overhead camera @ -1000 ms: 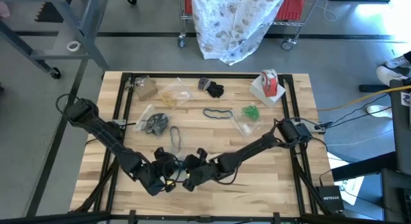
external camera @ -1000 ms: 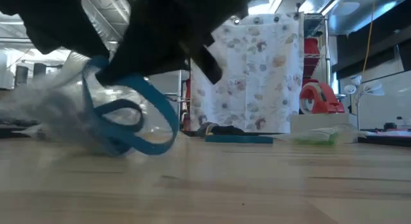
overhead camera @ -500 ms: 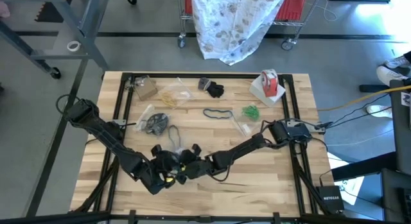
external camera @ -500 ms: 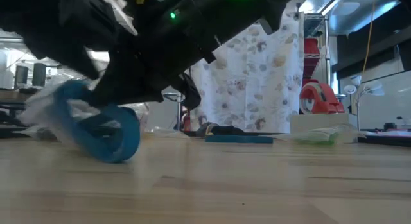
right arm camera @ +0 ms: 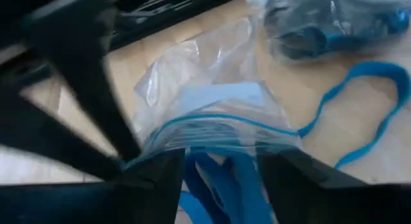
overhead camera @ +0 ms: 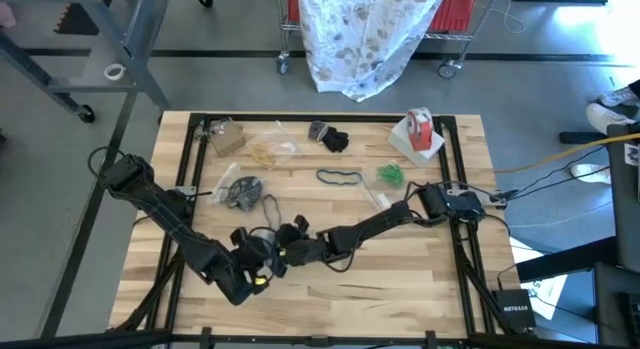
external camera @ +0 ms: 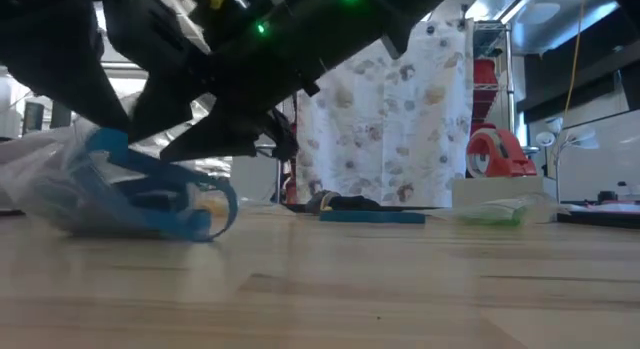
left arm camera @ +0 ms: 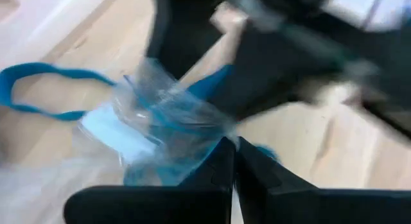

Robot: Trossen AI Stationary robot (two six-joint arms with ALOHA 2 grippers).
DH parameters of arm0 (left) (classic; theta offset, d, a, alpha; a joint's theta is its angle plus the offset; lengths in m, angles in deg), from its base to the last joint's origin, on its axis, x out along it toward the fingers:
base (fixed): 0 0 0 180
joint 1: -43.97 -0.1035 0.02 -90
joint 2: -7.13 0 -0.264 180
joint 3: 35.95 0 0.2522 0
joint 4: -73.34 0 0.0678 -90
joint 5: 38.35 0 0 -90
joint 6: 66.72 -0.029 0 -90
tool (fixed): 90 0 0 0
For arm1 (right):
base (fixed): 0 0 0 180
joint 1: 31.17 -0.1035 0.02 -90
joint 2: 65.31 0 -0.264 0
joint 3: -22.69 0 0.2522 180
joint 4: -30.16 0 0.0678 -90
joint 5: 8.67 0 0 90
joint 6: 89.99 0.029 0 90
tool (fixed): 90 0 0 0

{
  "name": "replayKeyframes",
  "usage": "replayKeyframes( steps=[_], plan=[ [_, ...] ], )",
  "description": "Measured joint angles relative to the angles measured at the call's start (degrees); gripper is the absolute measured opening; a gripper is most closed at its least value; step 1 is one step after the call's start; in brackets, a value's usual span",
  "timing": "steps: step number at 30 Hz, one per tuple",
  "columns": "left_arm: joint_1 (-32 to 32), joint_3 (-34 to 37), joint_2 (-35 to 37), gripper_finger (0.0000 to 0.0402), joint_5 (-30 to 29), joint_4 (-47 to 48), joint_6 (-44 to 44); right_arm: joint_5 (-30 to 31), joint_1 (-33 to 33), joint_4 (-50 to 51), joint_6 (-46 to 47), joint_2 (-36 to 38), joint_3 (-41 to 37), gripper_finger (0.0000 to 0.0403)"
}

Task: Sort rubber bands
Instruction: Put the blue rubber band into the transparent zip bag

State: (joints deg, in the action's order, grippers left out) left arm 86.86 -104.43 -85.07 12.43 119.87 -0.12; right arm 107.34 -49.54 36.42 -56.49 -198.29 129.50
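Note:
A clear plastic bag (right arm camera: pixel 205 102) holding blue rubber bands (external camera: pixel 150 194) lies on the table near its front edge, left of the middle. My left gripper (left arm camera: pixel 234 163) is shut on the bag. My right gripper (right arm camera: pixel 221 179) stands open at the bag's mouth, and blue bands (right arm camera: pixel 221 176) lie between its fingers. In the high view the two grippers meet, left (overhead camera: pixel 262 267) and right (overhead camera: pixel 283 244). One loose blue band (right arm camera: pixel 359 102) lies flat on the table beyond the bag. My left gripper pinches the bag's clear film (left arm camera: pixel 215 137) between its two shut fingers, coming slanting down from the table's left. One layer or several, I cannot tell. The bag's body (external camera: pixel 50 179) rests on the table. Whether my right gripper touches the bands or the bag, I cannot tell.
A second bag with dark bands (overhead camera: pixel 243 192) lies just beyond. Farther back are a teal band (overhead camera: pixel 340 176), green bands (overhead camera: pixel 390 174), black bands (overhead camera: pixel 330 139), tan bands (overhead camera: pixel 262 149) and a red-and-white tape roll (overhead camera: pixel 420 127).
My right gripper has gone toward the table's left and down to the bag, carrying a hanging blue band, and has opened. The band now lies at the bag's mouth instead of dangling. The bag has settled flatter onto the table.

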Motion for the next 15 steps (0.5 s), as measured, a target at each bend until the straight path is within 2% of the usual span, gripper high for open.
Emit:
replayKeyframes(
  steps=[5, 11, 15],
  plan=[
    [-0.1, 0.0, 0.0, 0.0001, 0.4, 0.6, 1.6, -2.7, -0.3, 1.0, -5.3, 0.6, 0.0, 0.0212],
    [-0.2, 0.0, 0.0, 0.0001, -0.4, 1.0, 1.6, -3.2, -0.2, 5.4, -8.3, 2.8, 0.0, 0.0216],
    [-0.3, 0.0, 0.0, 0.0001, -0.4, 1.0, 1.5, -7.0, -0.4, 10.2, -9.9, 5.3, 0.0, 0.0216]
  ],
)
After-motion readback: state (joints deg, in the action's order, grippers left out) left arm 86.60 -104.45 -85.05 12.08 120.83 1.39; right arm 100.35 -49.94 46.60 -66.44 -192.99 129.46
